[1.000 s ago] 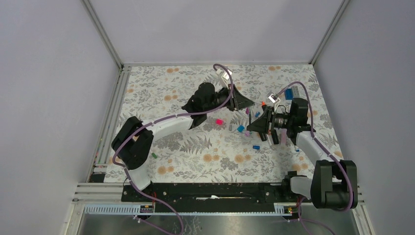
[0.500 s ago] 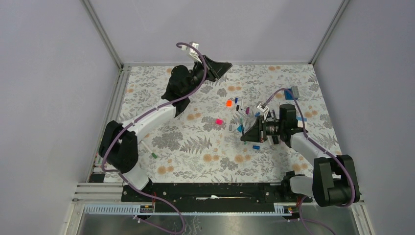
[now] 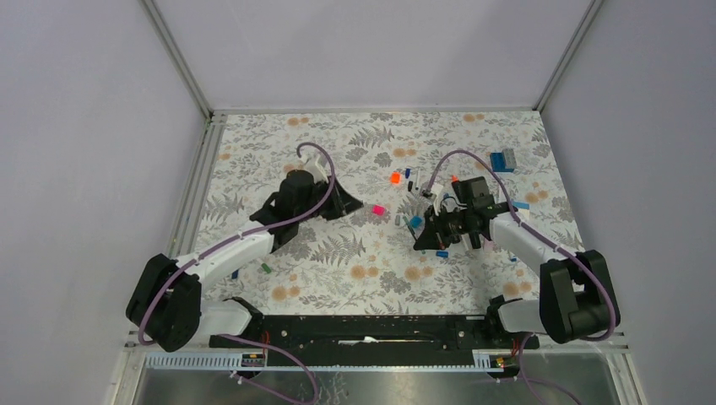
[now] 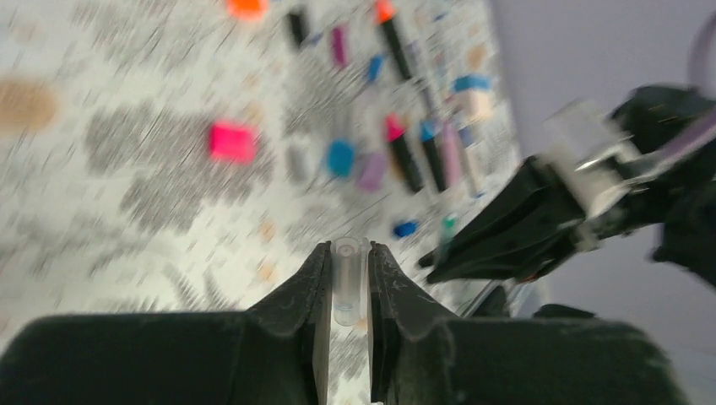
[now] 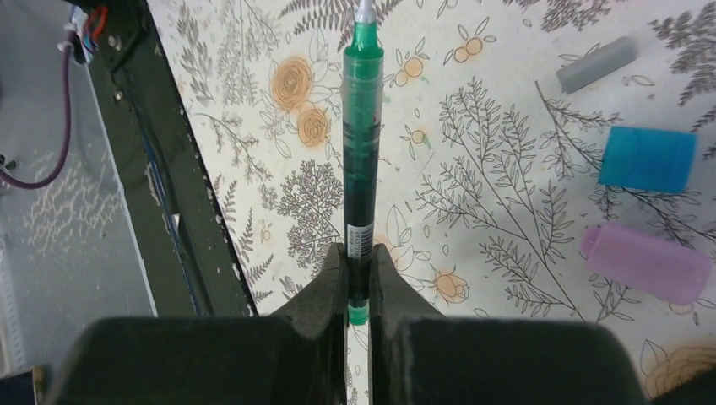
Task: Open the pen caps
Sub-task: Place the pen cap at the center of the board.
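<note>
My right gripper (image 3: 420, 244) (image 5: 361, 253) is shut on the rear end of a slim green pen (image 5: 363, 143). The pen's bare tip points along the near rail. My left gripper (image 3: 353, 207) (image 4: 348, 249) is shut on a clear slim pen cap (image 4: 348, 278), held above the cloth to the left of the pink cap (image 3: 377, 208). Loose on the cloth are an orange cap (image 3: 394, 178), a blue cap (image 5: 648, 158), a lilac cap (image 5: 646, 263) and a grey cap (image 5: 595, 65). Several markers (image 4: 404, 152) lie between the arms. The left wrist view is blurred.
A blue rectangular block (image 3: 503, 159) sits at the back right. A small green piece (image 3: 265, 267) lies near the left arm. The black base rail (image 5: 169, 169) runs along the near edge. The floral cloth (image 3: 355, 278) covers the table.
The grippers were close together a second ago. My left gripper swung up to the far back, then came down to the middle near the pink cap. My right gripper shifted slightly left, still holding the pen.
</note>
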### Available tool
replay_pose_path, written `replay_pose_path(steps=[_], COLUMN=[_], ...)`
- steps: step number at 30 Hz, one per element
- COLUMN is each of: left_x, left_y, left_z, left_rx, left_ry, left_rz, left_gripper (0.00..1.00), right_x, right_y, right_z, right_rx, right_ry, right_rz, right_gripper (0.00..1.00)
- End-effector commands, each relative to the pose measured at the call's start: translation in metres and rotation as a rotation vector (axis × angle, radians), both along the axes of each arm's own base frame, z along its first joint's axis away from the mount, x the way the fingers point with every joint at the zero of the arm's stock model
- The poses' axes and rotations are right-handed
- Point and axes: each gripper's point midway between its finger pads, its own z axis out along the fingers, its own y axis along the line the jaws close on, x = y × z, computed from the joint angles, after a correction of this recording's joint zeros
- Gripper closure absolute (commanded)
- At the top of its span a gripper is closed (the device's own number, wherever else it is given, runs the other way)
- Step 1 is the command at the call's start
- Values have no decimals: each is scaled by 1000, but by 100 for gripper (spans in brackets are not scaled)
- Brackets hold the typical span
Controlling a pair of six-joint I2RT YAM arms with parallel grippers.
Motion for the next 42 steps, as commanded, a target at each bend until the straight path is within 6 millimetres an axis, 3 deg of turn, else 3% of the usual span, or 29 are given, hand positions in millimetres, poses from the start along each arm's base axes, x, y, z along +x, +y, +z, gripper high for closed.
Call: replay_pose_path(steps=[1, 4, 7, 20, 30, 35, 38, 42], left_x=[-23, -34, -37, -42, -41, -39, -35, -25], left_y=[27, 41, 52, 68, 74, 74, 75, 81], left_z=[-63, -97, -119, -164, -164, -157, -146, -115], left_rx=[143, 236, 315, 483, 516, 517, 510, 478], left_ry=[175, 264, 305, 412, 418, 405, 378, 281], left_rz=[51, 70, 98, 104, 120, 128, 141, 199], left_gripper=[100, 100, 98, 85, 68, 65, 64, 63], right_x=[2, 2, 3, 8, 10, 10, 10, 10], right_y=[2, 6, 10, 10, 5, 7, 8, 12], right_z=[-17, -33, -48, -75, -82, -81, -79, -70], right_rx=[-150, -254, -344, -522, -562, -559, -550, -524], right_ry=[24, 44, 68, 87, 103, 107, 108, 102], right_rz=[43, 62, 82, 94, 81, 81, 83, 90], right_gripper=[100, 99, 98, 89, 69, 67, 65, 62])
